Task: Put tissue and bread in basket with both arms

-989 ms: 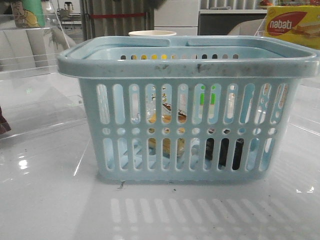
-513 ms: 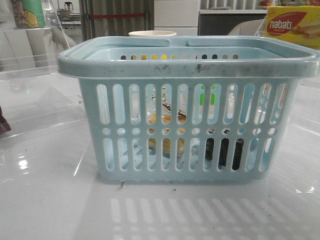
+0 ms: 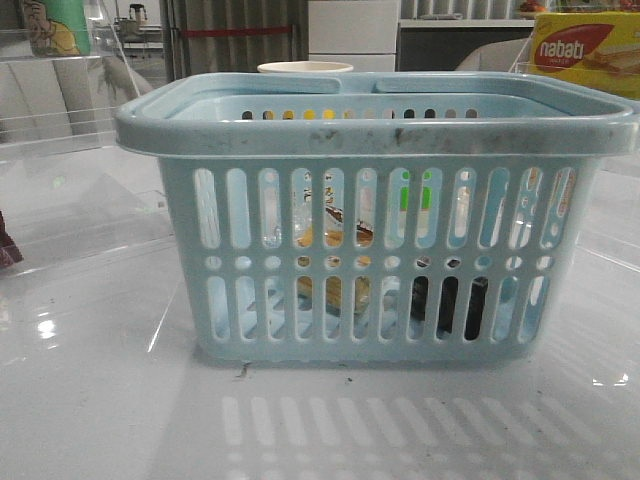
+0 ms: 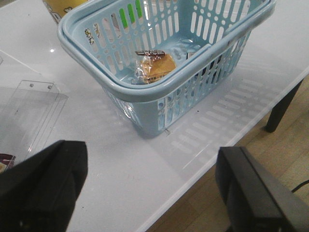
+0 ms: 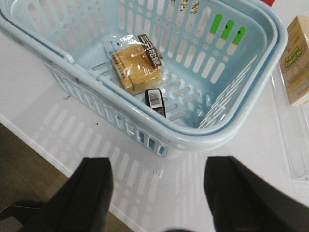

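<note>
The bread (image 5: 136, 64) and the black tissue (image 5: 155, 101) pack both lie on the floor of the pale blue basket (image 3: 375, 128), touching or nearly so, with the tissue hard against the near wall. The left hand (image 4: 149, 188) and right hand (image 5: 157, 193) each hang spread wide and empty above the white worktop (image 3: 100, 400), clear of the rim. Little looks left to spoil, though the basket sits near the worktop's edge, so a careless sweep of either arm could catch the rim and nudge it off.
</note>
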### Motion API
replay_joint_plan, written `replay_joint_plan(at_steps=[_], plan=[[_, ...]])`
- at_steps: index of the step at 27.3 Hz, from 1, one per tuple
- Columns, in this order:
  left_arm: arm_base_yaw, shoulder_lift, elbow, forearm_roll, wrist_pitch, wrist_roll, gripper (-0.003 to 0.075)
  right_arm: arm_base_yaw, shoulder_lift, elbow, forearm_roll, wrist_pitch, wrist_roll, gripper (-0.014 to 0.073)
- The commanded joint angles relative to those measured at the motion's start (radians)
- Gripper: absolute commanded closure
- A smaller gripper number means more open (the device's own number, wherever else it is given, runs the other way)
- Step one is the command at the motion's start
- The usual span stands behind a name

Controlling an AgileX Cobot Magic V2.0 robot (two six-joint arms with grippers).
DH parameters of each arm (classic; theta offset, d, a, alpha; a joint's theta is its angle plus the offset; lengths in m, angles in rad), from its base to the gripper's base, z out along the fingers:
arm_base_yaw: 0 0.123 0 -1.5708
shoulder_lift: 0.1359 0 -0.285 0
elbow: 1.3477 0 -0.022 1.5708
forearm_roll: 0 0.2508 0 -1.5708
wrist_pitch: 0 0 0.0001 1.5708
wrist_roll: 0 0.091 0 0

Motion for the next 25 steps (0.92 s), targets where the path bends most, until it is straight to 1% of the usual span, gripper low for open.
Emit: replay_joint_plan(at_steps=[1, 6, 7, 10, 11, 12, 18, 25], plan=[[0.001, -0.022, 0.016, -0.009, -0.107, -0.012, 0.0211, 0.0, -0.004, -0.025, -0.01, -0.049, -0.008, 0.0166], [0.001, -0.023, 0.019, -0.009, -0.117, -0.012, 0.0426, 0.0, -0.004, -0.025, -0.01, -0.049, -0.008, 0.0396], [0.001, -0.023, 0.019, -0.009, -0.121, -0.012, 0.0469, 0.0, -0.004, -0.025, -0.01, -0.049, -0.008, 0.0431], [0.001, -0.023, 0.019, -0.009, -0.124, -0.012, 0.0568, 0.0, -0.004, -0.025, -0.01, -0.048, -0.008, 0.0527], [0.001, -0.023, 0.019, -0.009, -0.124, -0.012, 0.0599, 0.0, -0.004, -0.025, -0.01, -0.048, -0.008, 0.0543], [0.001, -0.023, 0.019, -0.009, -0.124, -0.012, 0.0624, 0.0, -0.004, -0.025, -0.01, -0.048, -0.008, 0.0538], [0.001, -0.023, 0.019, -0.009, -0.097, -0.012, 0.0629, 0.0, -0.004, -0.025, -0.01, -0.048, -0.008, 0.0538], [0.001, -0.023, 0.019, -0.009, -0.098, -0.012, 0.0629, 0.0, -0.004, -0.025, -0.01, -0.048, -0.008, 0.0538]])
